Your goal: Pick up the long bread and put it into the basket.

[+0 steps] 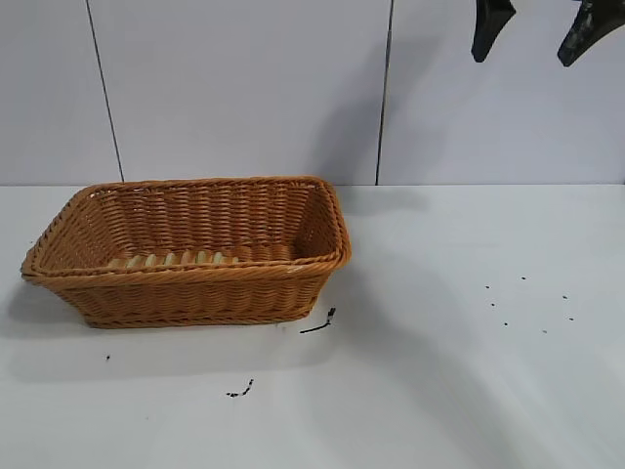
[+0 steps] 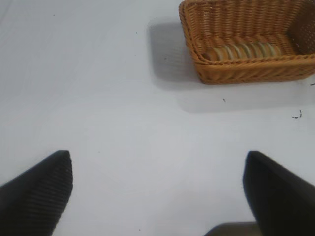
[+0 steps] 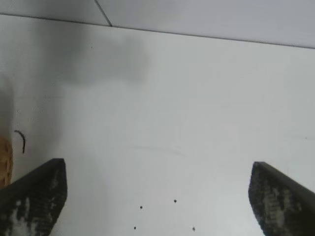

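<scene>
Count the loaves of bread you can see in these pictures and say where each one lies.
1. The long bread lies inside the basket, along its near wall. Most of it is hidden behind the rim, so another could be concealed.

The basket's (image 1: 186, 249) near wall hides most of the long bread (image 1: 174, 259), leaving only its ridged top showing above the rim. The right gripper (image 1: 537, 29) is cut off by the exterior view's top edge, only two dark fingertips showing. In the right wrist view, just a sliver of basket shows at the edge.
</scene>
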